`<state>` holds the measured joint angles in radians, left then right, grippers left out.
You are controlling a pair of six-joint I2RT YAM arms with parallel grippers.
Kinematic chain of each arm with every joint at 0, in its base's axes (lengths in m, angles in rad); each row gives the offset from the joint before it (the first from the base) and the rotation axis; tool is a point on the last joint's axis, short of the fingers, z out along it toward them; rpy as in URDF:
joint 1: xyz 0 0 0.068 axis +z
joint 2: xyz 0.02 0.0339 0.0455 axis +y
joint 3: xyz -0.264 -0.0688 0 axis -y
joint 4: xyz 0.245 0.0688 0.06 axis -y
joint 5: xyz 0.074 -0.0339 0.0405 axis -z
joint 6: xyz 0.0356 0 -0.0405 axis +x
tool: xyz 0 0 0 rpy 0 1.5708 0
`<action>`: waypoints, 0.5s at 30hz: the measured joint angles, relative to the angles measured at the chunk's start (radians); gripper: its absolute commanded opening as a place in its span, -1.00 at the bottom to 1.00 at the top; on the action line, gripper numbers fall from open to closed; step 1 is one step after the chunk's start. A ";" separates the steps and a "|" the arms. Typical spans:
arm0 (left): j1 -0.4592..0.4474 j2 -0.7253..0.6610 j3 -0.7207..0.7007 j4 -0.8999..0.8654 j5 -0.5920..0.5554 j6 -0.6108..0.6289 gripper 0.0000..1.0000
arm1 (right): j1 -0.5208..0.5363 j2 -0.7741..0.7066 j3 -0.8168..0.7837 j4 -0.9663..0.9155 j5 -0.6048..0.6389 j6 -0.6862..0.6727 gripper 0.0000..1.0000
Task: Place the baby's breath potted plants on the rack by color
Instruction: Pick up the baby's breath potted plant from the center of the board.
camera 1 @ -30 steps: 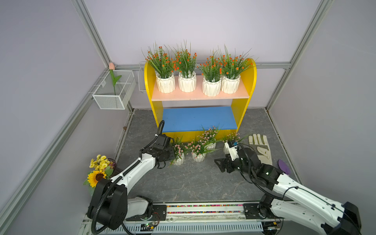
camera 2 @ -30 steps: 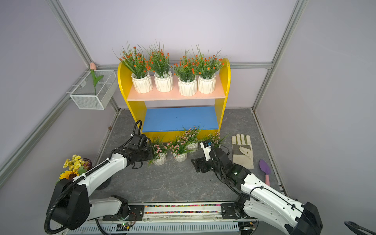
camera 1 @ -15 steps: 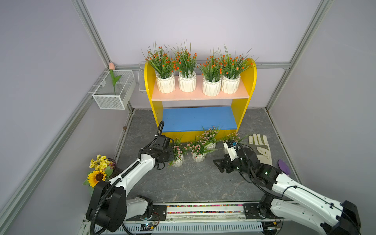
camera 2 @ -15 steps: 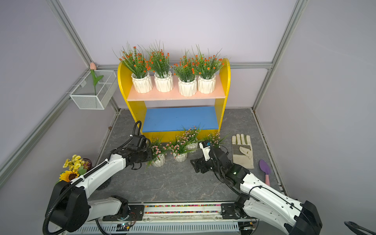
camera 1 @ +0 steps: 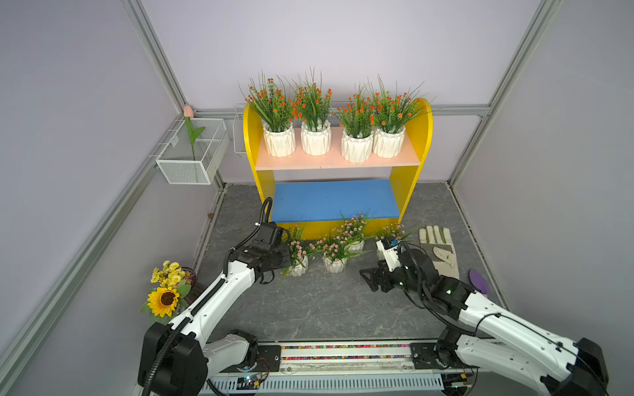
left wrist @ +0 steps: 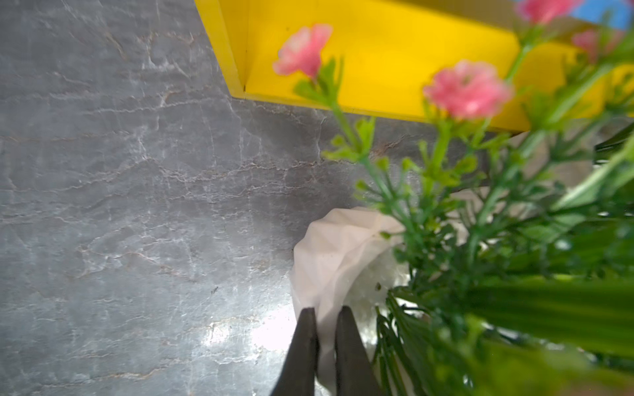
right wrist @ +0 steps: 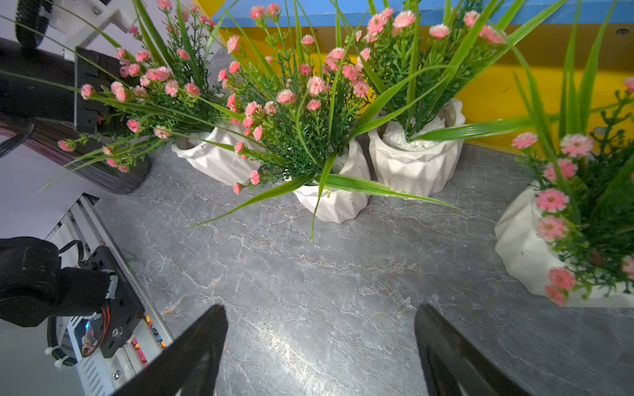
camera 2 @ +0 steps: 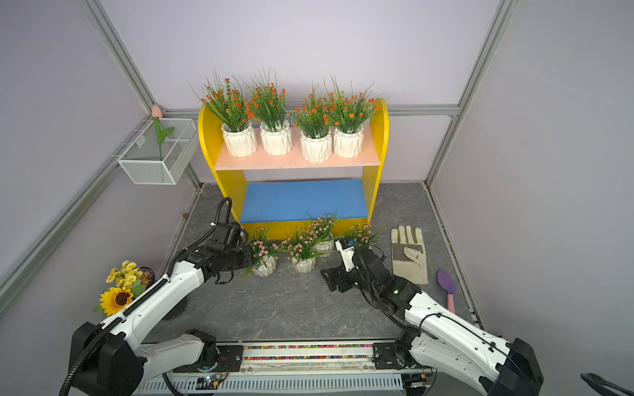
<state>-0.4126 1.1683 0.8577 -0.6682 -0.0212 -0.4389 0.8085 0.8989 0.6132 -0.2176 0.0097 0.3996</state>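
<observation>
the four orange-flowered baby's breath plants in white faceted pots (camera 1: 315,139) stand in a row on the salmon-pink upper board (camera 1: 336,163) of the yellow wooden rack (camera 1: 415,144), so that colour looks sorted. the four pale pink-flowered baby's breath plants in matching white pots (camera 1: 335,264) are grouped on the grey marbled floor (camera 1: 308,308) just in front of the rack. the blue lower board (camera 1: 332,200) carries nothing, so about half the task appears left. the leftmost pink pot (left wrist: 336,247) is the one in hand. the left gripper (left wrist: 326,310) is pinched narrow on its rim, with the pot wall between its fingers. whether the pot rests on the floor or hangs just clear of it cannot be told. the right gripper (right wrist: 319,308) hovers low over bare floor with its jaws spread wide, holding nothing. it is near the rightmost pink pot (right wrist: 528,247) but apart from it. since the upper board is full, the pink pots probably belong on the blue one. farther out, a pale work glove (camera 1: 441,253) and a purple trowel (camera 2: 445,279) lie on the floor to the robot's right. a sunflower bouquet (camera 1: 166,298) stands to its left. a white wire mesh basket (camera 1: 182,171) on the wall holds a single pink tulip (camera 1: 187,111).
</observation>
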 measured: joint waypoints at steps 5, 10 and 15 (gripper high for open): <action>0.000 -0.023 0.030 -0.034 0.011 0.007 -1.00 | 0.026 0.005 -0.002 0.018 -0.031 -0.027 0.76; 0.000 -0.064 0.065 -0.076 0.043 0.019 -1.00 | 0.107 0.030 -0.001 0.033 -0.033 -0.085 0.76; 0.000 -0.099 0.117 -0.140 0.078 0.042 -1.00 | 0.186 0.076 0.014 0.060 -0.029 -0.152 0.77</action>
<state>-0.4126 1.0691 0.9752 -0.8085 0.0566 -0.3965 0.9943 0.9745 0.6270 -0.1577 -0.0196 0.2478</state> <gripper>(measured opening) 0.105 0.882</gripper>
